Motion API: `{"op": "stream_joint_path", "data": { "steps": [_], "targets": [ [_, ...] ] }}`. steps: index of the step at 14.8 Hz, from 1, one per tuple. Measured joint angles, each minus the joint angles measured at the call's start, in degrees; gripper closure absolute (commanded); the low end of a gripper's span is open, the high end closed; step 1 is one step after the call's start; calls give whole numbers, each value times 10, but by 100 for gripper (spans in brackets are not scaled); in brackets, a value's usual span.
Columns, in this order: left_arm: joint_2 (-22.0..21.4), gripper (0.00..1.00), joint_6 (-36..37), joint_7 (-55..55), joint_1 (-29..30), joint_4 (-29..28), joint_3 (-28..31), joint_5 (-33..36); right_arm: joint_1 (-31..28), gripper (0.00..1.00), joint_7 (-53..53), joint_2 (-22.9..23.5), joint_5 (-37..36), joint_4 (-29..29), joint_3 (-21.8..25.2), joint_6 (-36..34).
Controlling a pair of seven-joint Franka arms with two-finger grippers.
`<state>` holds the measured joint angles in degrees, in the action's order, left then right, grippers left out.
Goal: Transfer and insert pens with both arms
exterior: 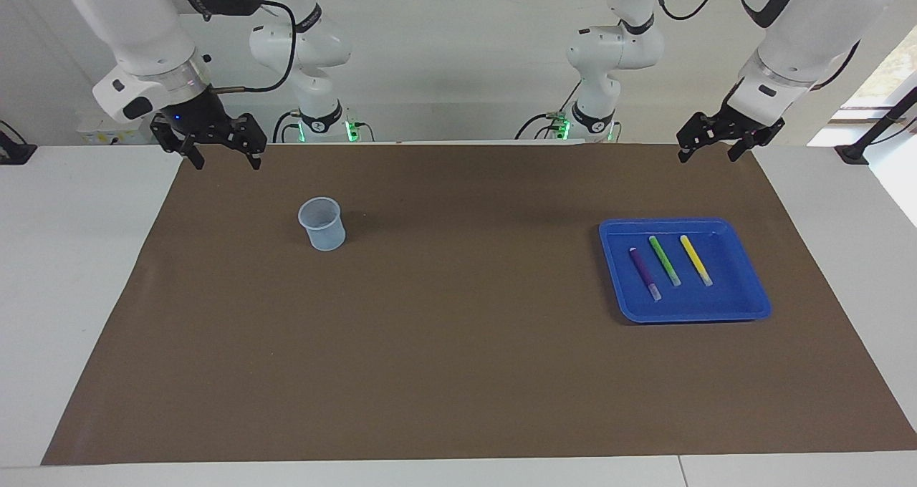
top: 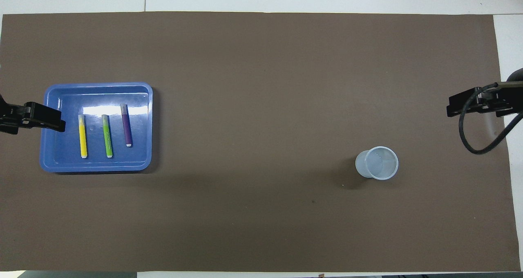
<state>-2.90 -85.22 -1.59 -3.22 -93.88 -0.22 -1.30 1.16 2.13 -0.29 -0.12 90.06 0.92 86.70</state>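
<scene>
Three pens seen side by side in blue tray (exterior: 752, 297), toward left arm's end of mat (exterior: 458, 372): purple pen (exterior: 645, 273), green pen (exterior: 665, 261), yellow pen (exterior: 695, 260), each slanted roughly 11-to-5 o'clock in facing view. Cup (exterior: 322, 223) upright toward right arm's end. Left gripper (exterior: 706, 150) raised over mat corner, spread wide, nothing held. Right gripper (exterior: 224, 159) likewise raised, wide, nothing held.

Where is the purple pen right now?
The purple pen lies in the blue tray at the left arm's end of the table, beside the green pen, on the side toward the cup.
</scene>
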Motion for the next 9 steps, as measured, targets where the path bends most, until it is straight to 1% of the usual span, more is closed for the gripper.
{"op": "stream_joint_path", "data": {
  "steps": [2,3,5,7,9],
  "targets": [
    [-5,0,-28,-1,13,-21,1,0,0,0,0,0,0,0,1,0],
    [-11,0,-52,0,24,-42,2,0,0,0,0,0,0,0,1,0],
    [-29,0,-111,5,46,-104,3,0,0,0,0,0,0,1,1,0],
    [-44,0,-153,11,65,-164,3,0,1,0,0,0,2,1,0,0],
    [-42,0,-184,18,76,-202,3,0,3,0,0,0,5,1,-5,0]
  ]
}}
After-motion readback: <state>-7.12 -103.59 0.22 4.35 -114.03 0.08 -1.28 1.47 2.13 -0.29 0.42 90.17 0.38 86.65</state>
